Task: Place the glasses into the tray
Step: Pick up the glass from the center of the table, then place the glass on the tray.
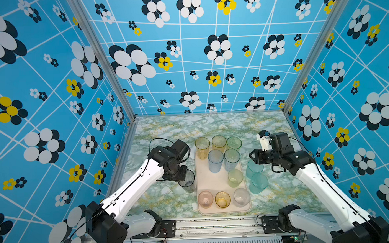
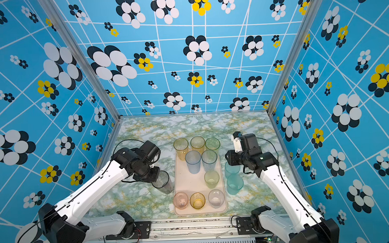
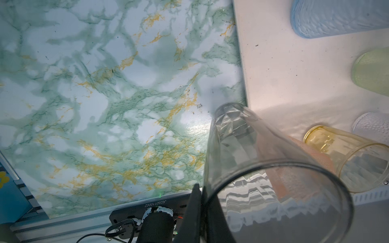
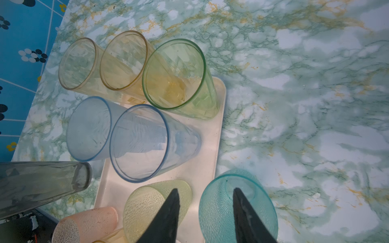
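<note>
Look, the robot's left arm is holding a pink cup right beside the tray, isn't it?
Not quite: the colour is wrong. The cup in the left end effector is the grey cup, not a pink one, as the left wrist view shows. The rest holds: it is held right beside the tray. The pink cup is inside the tray.

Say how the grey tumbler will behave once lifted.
The grey tumbler looks thin, empty plastic: probably light. Tall and narrow, so likely tippy when set down. The left pincer pinches only its smooth rim; it may slip.
</note>
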